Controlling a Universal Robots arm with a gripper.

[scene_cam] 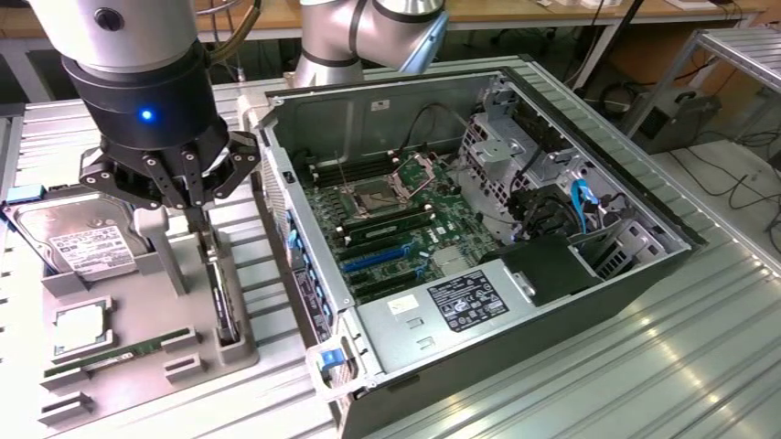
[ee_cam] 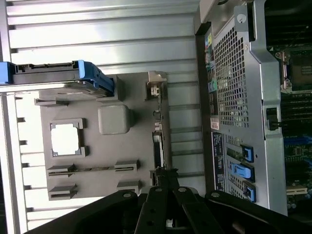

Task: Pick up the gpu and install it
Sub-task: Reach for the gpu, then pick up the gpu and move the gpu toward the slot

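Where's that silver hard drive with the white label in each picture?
Exterior view: the silver hard drive stands at the exterior view's left, at the grey tray's far end.
Wrist view: edge-on, in blue holders, at the tray's edge beyond the pale square chip.
Shared landmark: that chip lying in the tray.

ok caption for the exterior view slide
Robot hand shut near the gpu, edge-on in its grey tray beside the open pc case

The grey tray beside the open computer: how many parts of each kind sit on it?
Silver hard drive with white label: 1
Square silver processor chip: 1
Long narrow green memory stick: 1
Thin black graphics card, on edge: 1
Total: 4
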